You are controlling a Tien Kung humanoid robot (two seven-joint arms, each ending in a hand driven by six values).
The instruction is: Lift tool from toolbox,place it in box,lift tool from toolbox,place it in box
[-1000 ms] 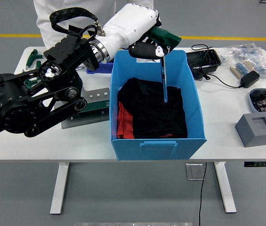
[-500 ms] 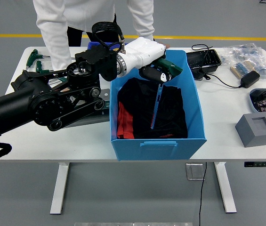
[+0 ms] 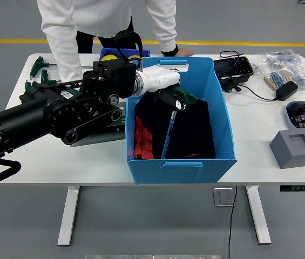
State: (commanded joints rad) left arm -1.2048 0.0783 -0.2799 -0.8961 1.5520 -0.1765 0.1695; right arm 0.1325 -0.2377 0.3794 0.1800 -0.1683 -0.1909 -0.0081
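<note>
1 arm is at work: the left arm (image 3: 49, 116) reaches in from 9 o'clock, and its left hand (image 3: 173, 98) has dropped over the last second from above the far rim of the blue box (image 3: 225, 135) to down inside it. The hand is closed on the green handle of the tool (image 3: 169, 129), a T-handle key by the look of it, whose long shaft a second ago hung nearly upright and now slants toward 6 o'clock, its tip low against the near wall of the box, over the black and red cloth (image 3: 190, 135) lining the bottom. I judge this to be the placing step, nearly done: the tool is within the box walls but still in the hand, so letting go is what remains. More green-handled tools (image 3: 40, 69) lie at 10 o'clock on the table (image 3: 260, 145), partly hidden by the arm. A person in a white coat (image 3: 87, 21) at 12 o'clock rests a hand (image 3: 182, 52) on the table just behind the box. The right arm is out of view.
</note>
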